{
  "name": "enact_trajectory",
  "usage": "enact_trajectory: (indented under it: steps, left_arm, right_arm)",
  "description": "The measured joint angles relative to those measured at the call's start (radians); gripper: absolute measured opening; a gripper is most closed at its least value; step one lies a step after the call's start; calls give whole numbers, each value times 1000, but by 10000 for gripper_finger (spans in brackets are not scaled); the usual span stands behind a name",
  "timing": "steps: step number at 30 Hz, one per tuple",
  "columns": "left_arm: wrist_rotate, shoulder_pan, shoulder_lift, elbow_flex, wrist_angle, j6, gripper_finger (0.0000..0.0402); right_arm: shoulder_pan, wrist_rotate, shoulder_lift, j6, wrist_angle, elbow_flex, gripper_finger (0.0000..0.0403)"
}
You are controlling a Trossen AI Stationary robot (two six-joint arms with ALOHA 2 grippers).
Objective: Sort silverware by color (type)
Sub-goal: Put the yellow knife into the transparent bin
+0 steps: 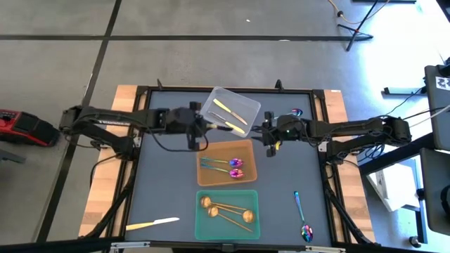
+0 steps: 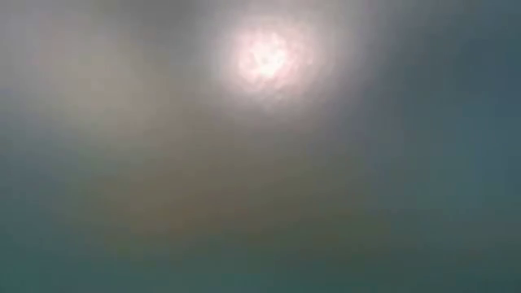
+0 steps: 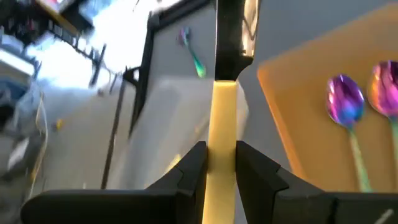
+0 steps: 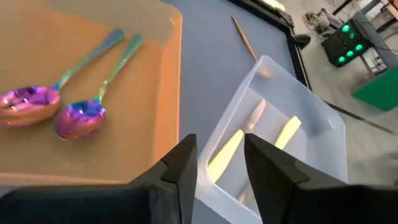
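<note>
Arms reach inward from both sides in the high view. The left gripper (image 1: 211, 124) sits at the clear bin's (image 1: 249, 107) near-left edge, the right gripper (image 1: 266, 133) at its right corner. The clear bin holds two pale yellow knives (image 1: 223, 107), lying diagonally. The orange bin (image 1: 205, 180) holds two rainbow spoons (image 1: 236, 173), handles pointing left. The green bin (image 1: 202, 228) holds three copper spoons (image 1: 206, 202). Loose on the mat: one knife (image 1: 152, 224) near the front-left, one rainbow spoon (image 1: 301, 211) front-right, another (image 1: 297, 112) at the back-right.

Low view: blurred, nothing readable.

Left wrist view: fingers (image 3: 193, 168) pinch a yellow knife (image 3: 222, 118), long axis straight ahead.

Right wrist view: fingers (image 4: 183, 165) narrowly parted, empty, over the clear bin's edge.
</note>
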Motion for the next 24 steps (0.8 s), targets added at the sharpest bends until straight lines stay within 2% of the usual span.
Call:
enact_trajectory:
  steps: [4, 8, 14, 16, 20, 24]
  left_arm:
    - [160, 121, 74, 1, 178, 129, 69]
    - [227, 228, 186, 1, 320, 231, 69]
    - [227, 348, 361, 0, 478, 261, 69]
    - [215, 365, 397, 0, 481, 264, 69]
    - [138, 371, 429, 0, 471, 260, 72]
    - [86, 364, 428, 0, 470, 228, 98]
  right_arm:
    - [-8, 15, 0, -1, -12, 0, 127]
    - [-6, 15, 0, 3, -29, 0, 127]
    - [-6, 15, 1, 33, -58, 0, 127]
    - [-6, 15, 1, 53, -64, 0, 127]
    - [-6, 15, 1, 63, -70, 0, 127]
    - [-6, 15, 1, 66, -68, 0, 127]
